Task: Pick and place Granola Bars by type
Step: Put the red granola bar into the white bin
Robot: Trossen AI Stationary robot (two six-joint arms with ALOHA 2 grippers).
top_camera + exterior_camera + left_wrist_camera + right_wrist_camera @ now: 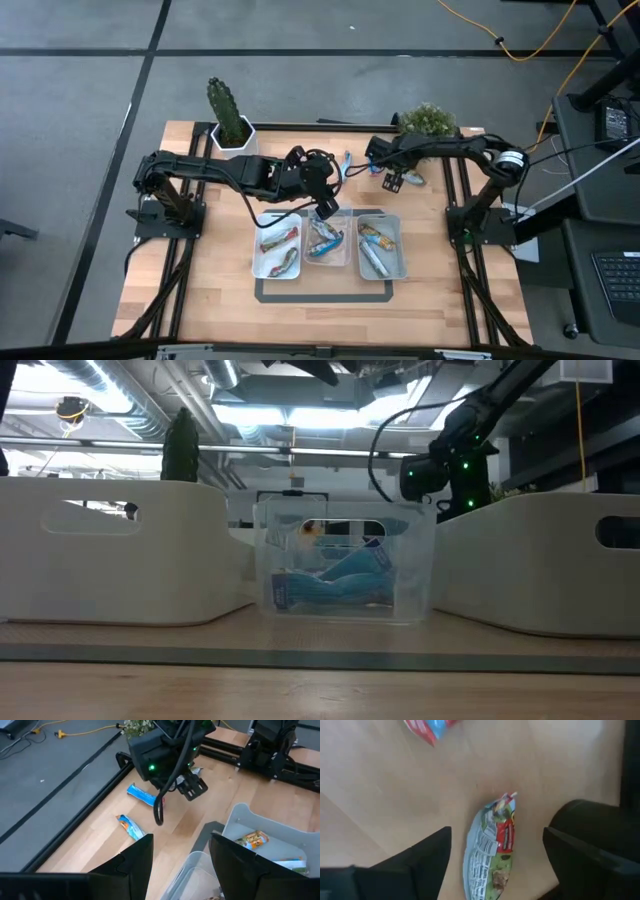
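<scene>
My right gripper point(393, 182) point(497, 834) is open near the table's far edge, pointing down. Its fingers stand on either side of a silvery-grey bar with a red label point(492, 852) point(412, 178), which lies flat on the wood, and do not touch it. My left gripper point(325, 208) point(180, 847) is open and holds nothing above the far end of the middle tray point(328, 258). Two blue bars point(141, 795) point(131, 826) lie on the table beyond it. Other bars lie in the three trays.
Three trays sit side by side mid-table: the left one point(258, 262), the clear middle one with blue bars point(330, 585), and the right one point(398, 262). A potted cactus point(228, 115) and a bushy plant point(428, 120) stand at the far edge. A blue-and-red bar end point(427, 727) lies nearby.
</scene>
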